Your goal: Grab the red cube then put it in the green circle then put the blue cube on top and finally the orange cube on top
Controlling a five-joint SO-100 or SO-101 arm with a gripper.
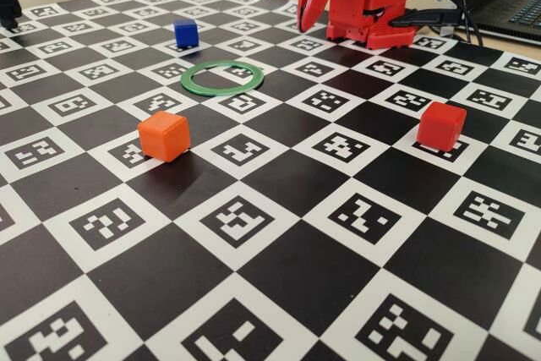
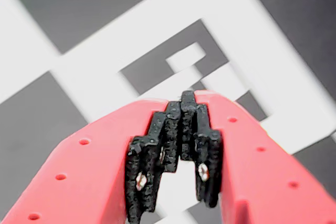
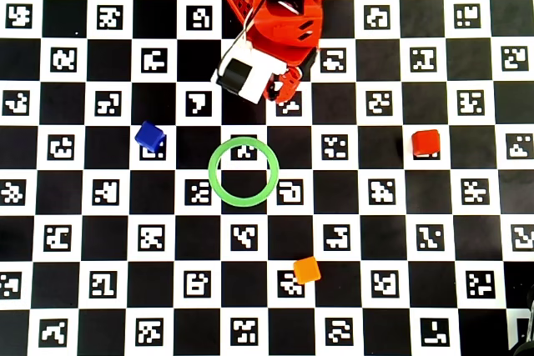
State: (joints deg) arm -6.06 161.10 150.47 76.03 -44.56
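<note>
The board (image 3: 75, 206) is a black-and-white checker with coded markers in the white squares; in the overhead view the ring (image 3: 243, 171) lies flat near the middle, its centre open over one marker; the blue cube (image 3: 149, 136) sits to its left and slightly above, apart from it; the red cube (image 3: 425, 142) stands well off to the right; the orange cube (image 3: 306, 270) rests below and a little right of the ring, also clear of it; no cube touches the ring or another cube. In the fixed view the ring (image 1: 222, 77) lies toward the back, the blue cube (image 1: 185, 33) behind it to the left, the orange cube (image 1: 164, 135) in front left, the red cube (image 1: 441, 125) at the right. The arm (image 3: 279, 14) is folded at the top of the overhead view, above the ring; the gripper (image 2: 181, 103) in the wrist view has its black-padded red fingers (image 2: 262, 166) drawn together at the tips with nothing between them, hanging over a white marker square; in the fixed view the gripper (image 1: 309, 14) points down at the back beside the arm's base.
</note>
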